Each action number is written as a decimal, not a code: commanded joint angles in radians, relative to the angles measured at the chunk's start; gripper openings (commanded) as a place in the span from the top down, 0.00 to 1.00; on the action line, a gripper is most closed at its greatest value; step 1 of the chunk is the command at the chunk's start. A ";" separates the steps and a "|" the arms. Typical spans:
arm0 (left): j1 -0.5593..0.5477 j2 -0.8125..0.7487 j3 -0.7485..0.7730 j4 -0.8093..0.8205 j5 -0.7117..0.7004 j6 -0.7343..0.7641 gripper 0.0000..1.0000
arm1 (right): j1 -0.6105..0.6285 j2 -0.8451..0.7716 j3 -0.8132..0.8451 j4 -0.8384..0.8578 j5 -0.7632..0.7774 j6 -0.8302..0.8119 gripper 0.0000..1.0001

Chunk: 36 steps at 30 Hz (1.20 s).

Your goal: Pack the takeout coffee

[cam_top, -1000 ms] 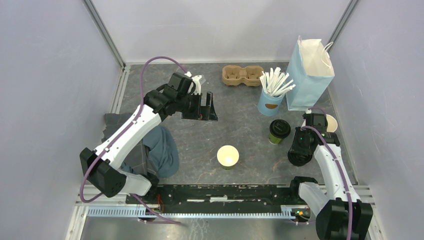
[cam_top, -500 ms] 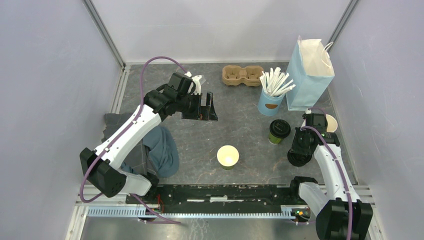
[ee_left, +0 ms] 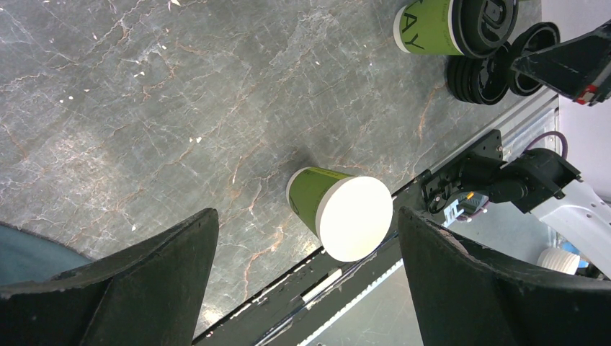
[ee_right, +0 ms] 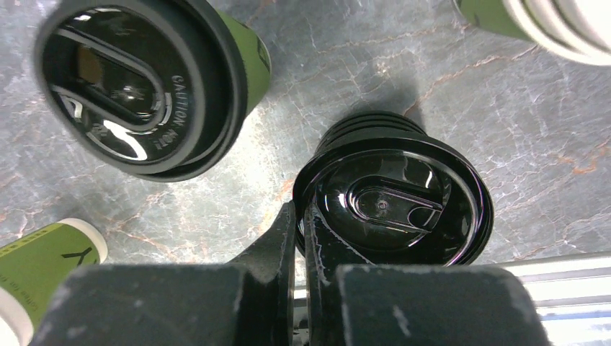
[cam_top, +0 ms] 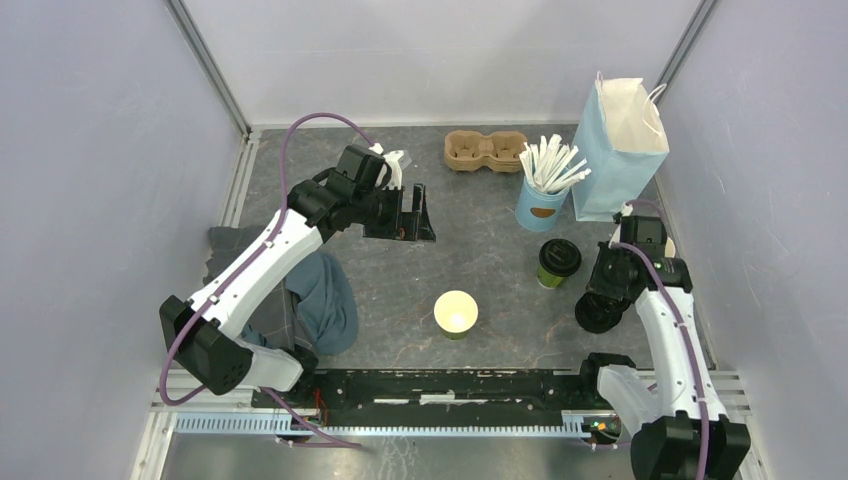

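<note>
packing seemed hardly started: the lidded takeout coffee (cam_top: 559,262) stood on the counter (cam_top: 480,225) near the blue bag (cam_top: 622,150), not in it, while the right tool (ee_right: 299,223) pinched the rim of a loose black lid (ee_right: 403,205) and the left tool (cam_top: 412,212) hung spread.

There's the left arm (cam_top: 260,265), white shells between chunky black joints, a purple cable (cam_top: 330,115) arching above it. The left gripper (cam_top: 412,212) is black all over, and up close its fingers (ee_left: 137,288) are broad matte wedges with softly rounded edges. Over on the right, the right arm (cam_top: 655,330) wears the same white and black, a purple lead (cam_top: 690,360) running along its link. The right gripper (ee_right: 299,220) is black too, its fingertips (ee_right: 277,249) narrow, the blocky body behind them speckled with pale scuffs
</note>
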 commanded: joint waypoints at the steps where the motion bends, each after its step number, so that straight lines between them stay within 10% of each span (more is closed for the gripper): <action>1: 0.003 0.006 0.040 0.018 0.028 0.009 0.00 | -0.003 -0.019 0.111 -0.032 -0.048 -0.046 0.93; 10: 0.010 -0.091 -0.044 0.165 0.138 -0.242 0.00 | 0.002 -0.002 0.340 0.067 -0.631 -0.069 0.91; 16: 0.014 -0.220 -0.148 0.361 0.222 -0.482 0.00 | 0.163 -0.020 0.282 0.516 -0.886 0.255 0.90; 23: 0.015 -0.372 -0.304 0.688 0.246 -0.790 0.00 | 0.427 -0.040 0.103 1.238 -0.808 0.746 0.90; 36: 0.015 -0.410 -0.342 0.871 0.219 -0.945 0.00 | 0.647 0.092 0.126 1.633 -0.679 0.973 0.92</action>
